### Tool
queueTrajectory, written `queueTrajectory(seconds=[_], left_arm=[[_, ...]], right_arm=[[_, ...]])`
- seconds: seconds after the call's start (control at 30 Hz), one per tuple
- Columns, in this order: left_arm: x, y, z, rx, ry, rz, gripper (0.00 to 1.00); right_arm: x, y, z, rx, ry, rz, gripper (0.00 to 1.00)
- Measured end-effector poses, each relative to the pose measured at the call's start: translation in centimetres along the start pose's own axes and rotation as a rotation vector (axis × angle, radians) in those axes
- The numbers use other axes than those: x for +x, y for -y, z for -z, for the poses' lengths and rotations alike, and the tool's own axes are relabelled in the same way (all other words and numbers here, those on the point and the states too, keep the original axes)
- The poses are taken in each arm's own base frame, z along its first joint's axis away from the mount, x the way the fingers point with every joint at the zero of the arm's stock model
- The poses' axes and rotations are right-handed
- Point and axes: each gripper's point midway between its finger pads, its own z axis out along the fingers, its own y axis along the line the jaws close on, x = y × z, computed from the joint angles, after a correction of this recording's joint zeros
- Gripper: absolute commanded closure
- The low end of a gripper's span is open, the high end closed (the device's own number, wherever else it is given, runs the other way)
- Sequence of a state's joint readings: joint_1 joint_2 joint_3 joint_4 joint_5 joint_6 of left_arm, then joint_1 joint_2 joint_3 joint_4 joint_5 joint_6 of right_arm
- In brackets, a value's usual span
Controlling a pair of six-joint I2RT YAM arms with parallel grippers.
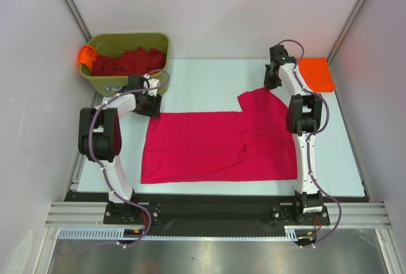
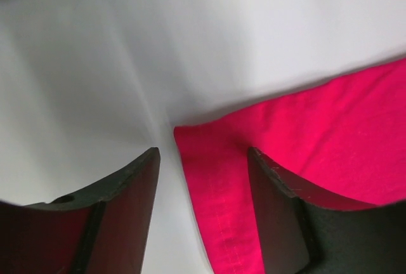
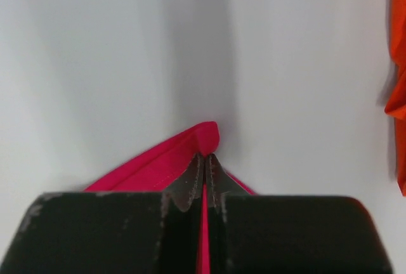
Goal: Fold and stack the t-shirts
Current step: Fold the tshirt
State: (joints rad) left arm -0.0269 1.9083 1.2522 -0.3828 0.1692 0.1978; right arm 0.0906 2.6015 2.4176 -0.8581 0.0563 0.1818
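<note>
table (image 1: 209, 77): white, holds everything.
crimson-pink t-shirt (image 1: 209, 147): spread flat mid-table, long axis running left to right between the arms, with a flap standing out at its far right.
bin (image 1: 130, 37): olive, at the far left, with dark red tees (image 1: 127, 61) heaped inside.
orange tee (image 1: 316, 74): folded at the far right, apart from the crimson one.
right gripper (image 3: 204, 160): fingers pinched tight on the flap's far tip.
left gripper (image 2: 203, 160): fingers wide and holding nothing, astride the far-left corner, which lies just ahead between them, one finger over cloth and the other over bare table.
next move, judged: the left arm is nearer that corner and needs to close on it.
</note>
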Motion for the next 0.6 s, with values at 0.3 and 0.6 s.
queueTrajectory(seconds=[0.3, 0.6], left_arm=[[-1.4, 0.6, -1.3, 0.061, 0.043, 0.0, 0.68], [-1.1, 1.1, -1.1, 0.12, 0.067, -0.051, 0.99]], right_arm=[[0.6, -1.1, 3.3, -0.011, -0.001, 0.024, 1.0], [1.0, -1.0, 10.7, -0.021, 0.072, 0.036, 1.0]])
